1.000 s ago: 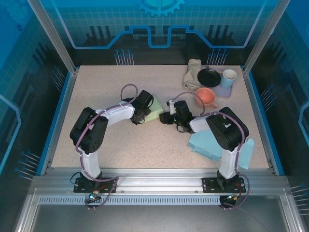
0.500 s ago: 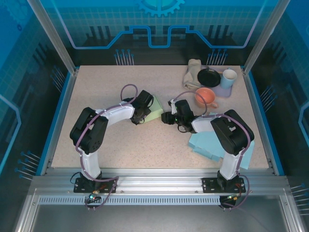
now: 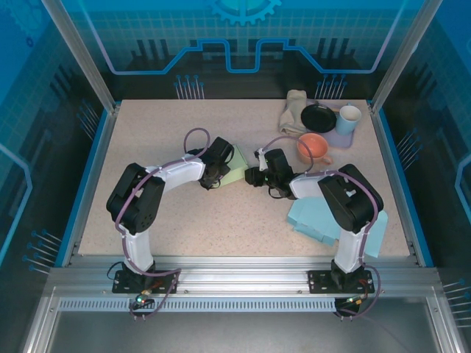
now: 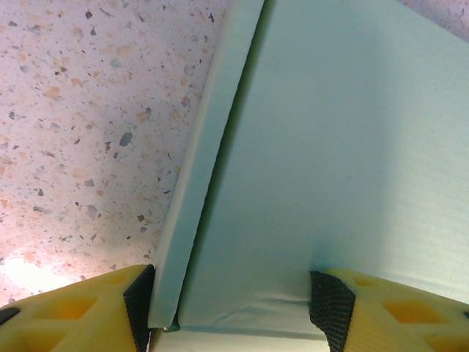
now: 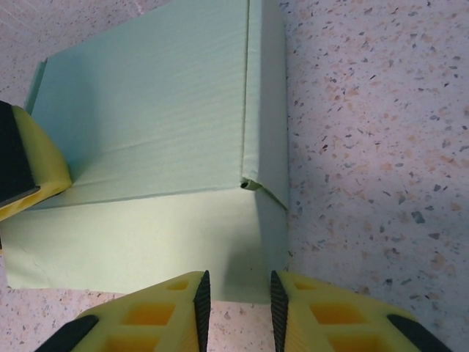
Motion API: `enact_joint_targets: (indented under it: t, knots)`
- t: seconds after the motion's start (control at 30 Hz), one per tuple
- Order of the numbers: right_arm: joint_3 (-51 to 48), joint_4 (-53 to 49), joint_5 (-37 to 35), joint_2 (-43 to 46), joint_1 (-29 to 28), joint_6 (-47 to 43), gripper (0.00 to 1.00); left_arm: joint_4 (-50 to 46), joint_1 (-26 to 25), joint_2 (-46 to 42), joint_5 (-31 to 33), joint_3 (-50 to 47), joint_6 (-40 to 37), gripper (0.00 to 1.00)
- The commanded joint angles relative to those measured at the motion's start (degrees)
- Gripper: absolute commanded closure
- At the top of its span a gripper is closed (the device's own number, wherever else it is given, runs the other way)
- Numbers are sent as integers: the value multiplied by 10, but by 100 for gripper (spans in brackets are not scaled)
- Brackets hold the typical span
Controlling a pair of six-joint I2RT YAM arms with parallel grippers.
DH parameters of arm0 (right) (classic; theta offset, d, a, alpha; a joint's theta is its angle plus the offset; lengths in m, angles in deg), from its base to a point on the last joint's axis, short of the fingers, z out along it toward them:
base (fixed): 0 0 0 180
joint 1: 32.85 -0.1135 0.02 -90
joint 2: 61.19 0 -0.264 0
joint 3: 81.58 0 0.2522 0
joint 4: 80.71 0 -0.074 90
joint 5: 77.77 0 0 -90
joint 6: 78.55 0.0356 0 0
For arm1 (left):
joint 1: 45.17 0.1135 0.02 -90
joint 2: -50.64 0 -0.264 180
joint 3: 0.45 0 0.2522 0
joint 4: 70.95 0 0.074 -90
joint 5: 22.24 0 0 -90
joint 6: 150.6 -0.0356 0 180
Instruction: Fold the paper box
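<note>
Paper box (image 3: 237, 170) lies left of the orange cup (image 3: 315, 147). Your left gripper (image 4: 233, 308) clamps its panel, both pads touching. Your right gripper (image 5: 236, 293), on the cup side, is nearly closed at the box corner; can't tell if it grips.

- Top external: fixed, high above and behind the arm bases (image 3: 136, 278). It faces forward and down over the whole table (image 3: 147, 132). Far view, with the paper box (image 3: 237, 172) small at centre.
- Left wrist: rides on the left arm and looks out past the left gripper's fingers (image 4: 73, 315). Very near, with the paper box (image 4: 330, 147) close up and the table (image 4: 88, 110) at left.
- Right wrist: rides on the right arm and looks out past the right gripper's fingers (image 5: 146, 315). Near, seeing the paper box (image 5: 146, 110) from its opposite side, with the table (image 5: 366, 110) at right.
- Shared: all three views take in the paper box and the table around it. The right wrist view also catches one of the left gripper's fingers at the box's left edge.
</note>
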Motion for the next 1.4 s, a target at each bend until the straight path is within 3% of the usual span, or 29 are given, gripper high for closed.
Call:
enact_joint_targets:
  t: [0.0, 0.4, 0.63, 0.93, 1.1, 1.37]
  knots:
    - [26, 0, 10, -22, 0, 1, 72, -72, 19, 70, -2, -34, -15, 38]
    - [56, 90, 53, -100, 3, 22, 72, -44, 16, 74, -38, -38, -35, 38]
    - [69, 80, 55, -113, 11, 34, 72, -47, 14, 60, -57, -31, -53, 37]
    - [70, 74, 77, -128, 40, 64, 72, -62, 14, 14, -30, -26, -90, 24]
    - [71, 70, 93, -129, 46, 68, 72, -16, 14, -33, -39, -36, -157, 21]
    - [81, 41, 117, -120, 62, 83, 72, 64, 22, -126, -63, -34, -333, 15]
